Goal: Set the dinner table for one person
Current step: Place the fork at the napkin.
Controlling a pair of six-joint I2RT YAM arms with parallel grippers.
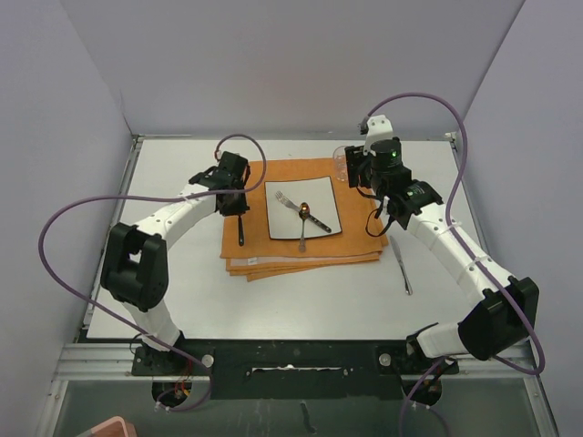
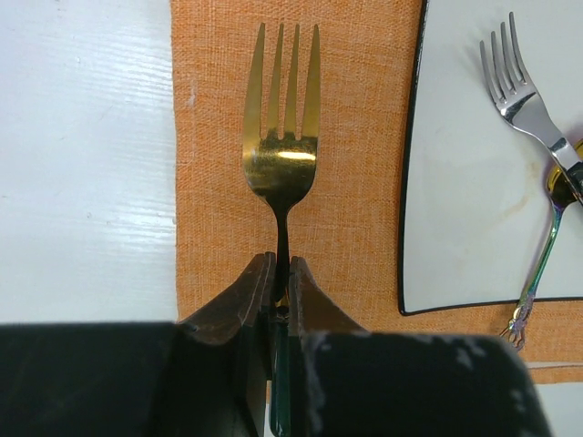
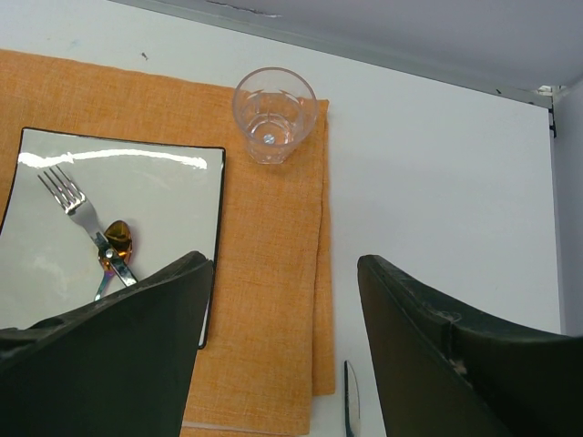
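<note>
1. The counter (image 1: 182, 291) spreads wide in front of both arms, pale and plain; the mat (image 1: 273, 258) lies in the middle of it, and the plate (image 1: 323, 196) sits on the mat; that much looks done.
2. The glass (image 3: 273, 114) stands upright on the mat's far right corner, just beyond the plate; I would count it as placed.
3. The left hand (image 2: 281, 264) is pinched tight on the dark handle of a gold fork (image 2: 282, 164); the tines point away, over the strip of mat left of the plate; whether the fork rests on the cloth I cannot tell; this piece seems to be the one in hand.
4. The right hand (image 3: 284, 264) hangs with its jaws wide and nothing in them, above the mat's right edge, near the glass.
5. A silver fork (image 1: 290, 204) and a spoon (image 1: 303, 218) lie crossed on the plate, touching; to my eye they want moving out beside it.
6. A knife (image 1: 402, 269) lies on the bare counter, just off the mat's right edge; I judge it wants bringing up beside the plate.
7. About halfway, I'd say; mat, plate and glass are set, the cutlery is left.
</note>
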